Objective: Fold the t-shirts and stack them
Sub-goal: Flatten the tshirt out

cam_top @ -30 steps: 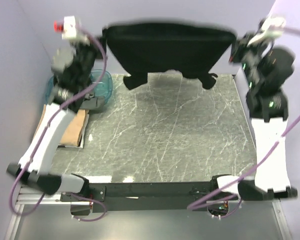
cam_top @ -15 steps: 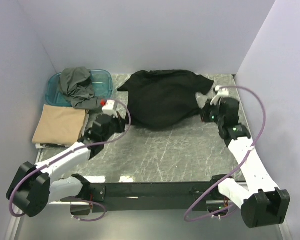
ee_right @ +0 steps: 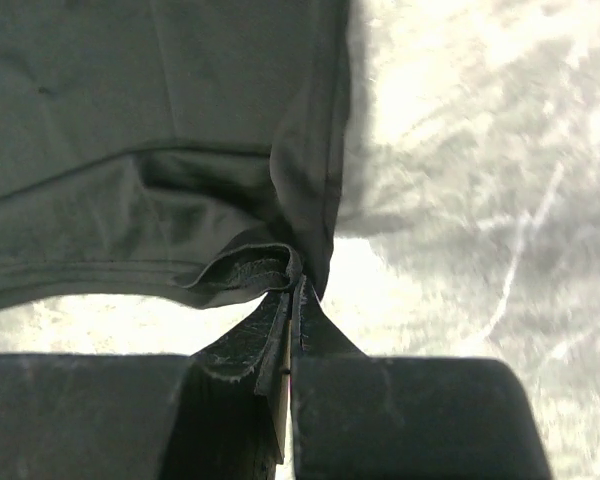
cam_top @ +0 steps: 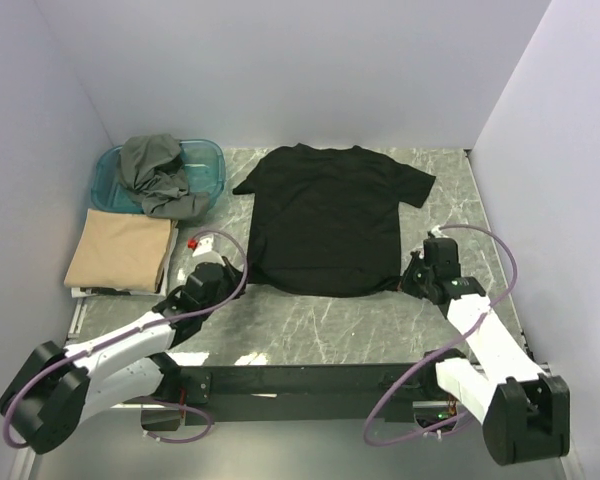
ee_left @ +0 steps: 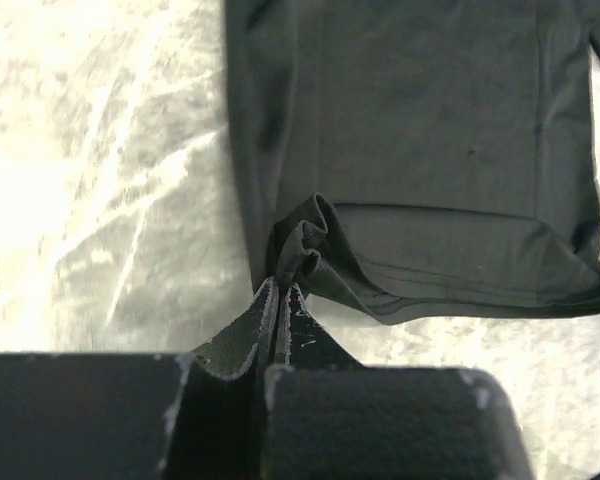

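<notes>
The black t-shirt [cam_top: 325,215] lies spread flat on the marble table, collar at the far side. My left gripper [cam_top: 242,273] is shut on its near left hem corner, bunched at the fingertips in the left wrist view [ee_left: 298,245]. My right gripper [cam_top: 405,281] is shut on the near right hem corner, seen in the right wrist view [ee_right: 280,265]. The tan-beige t-shirt [cam_top: 122,250] lies folded at the left edge. The dark grey-olive t-shirt [cam_top: 158,175] lies crumpled in the teal tub.
The translucent teal plastic tub [cam_top: 205,168] stands at the far left corner. Walls close in the table at the back, left and right. Purple cables loop from both arms over the near part of the marble table [cam_top: 320,320].
Both grippers brought the black t-shirt down from the air and pulled its hem toward the near side. It now lies flat and spread out, where it was bunched half a second ago.
</notes>
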You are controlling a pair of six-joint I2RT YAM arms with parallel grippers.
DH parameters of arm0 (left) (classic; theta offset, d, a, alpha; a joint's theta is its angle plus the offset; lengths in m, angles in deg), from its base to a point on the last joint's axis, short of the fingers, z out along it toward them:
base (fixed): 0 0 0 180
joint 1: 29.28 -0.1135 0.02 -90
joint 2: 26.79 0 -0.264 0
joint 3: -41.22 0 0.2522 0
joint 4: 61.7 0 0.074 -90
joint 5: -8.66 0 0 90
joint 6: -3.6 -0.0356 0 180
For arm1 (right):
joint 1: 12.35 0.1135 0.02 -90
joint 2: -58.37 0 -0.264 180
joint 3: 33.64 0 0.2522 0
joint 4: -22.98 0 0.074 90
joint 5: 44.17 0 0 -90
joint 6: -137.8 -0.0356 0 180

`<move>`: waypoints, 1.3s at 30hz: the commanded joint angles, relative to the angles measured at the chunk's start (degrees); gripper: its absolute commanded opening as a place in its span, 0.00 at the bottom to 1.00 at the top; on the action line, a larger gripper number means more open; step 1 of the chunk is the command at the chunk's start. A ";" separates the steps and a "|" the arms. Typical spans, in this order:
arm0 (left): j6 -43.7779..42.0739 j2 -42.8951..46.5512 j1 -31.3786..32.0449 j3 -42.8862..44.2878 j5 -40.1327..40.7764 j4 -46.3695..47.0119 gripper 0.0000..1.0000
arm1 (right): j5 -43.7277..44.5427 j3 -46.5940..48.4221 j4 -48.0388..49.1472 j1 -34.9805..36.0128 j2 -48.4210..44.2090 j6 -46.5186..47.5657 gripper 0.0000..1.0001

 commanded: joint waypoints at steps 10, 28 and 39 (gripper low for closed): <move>16.96 10.38 2.34 0.93 3.62 -19.35 0.01 | 11.43 3.31 -13.93 0.04 -7.99 -9.51 0.00; 29.45 16.79 7.25 4.80 -0.51 -45.80 0.52 | 7.30 3.92 -32.92 0.13 -20.11 -17.86 0.54; 22.08 16.90 7.70 13.50 2.83 -41.29 0.99 | 1.35 9.91 -20.41 0.13 -19.24 -9.87 0.82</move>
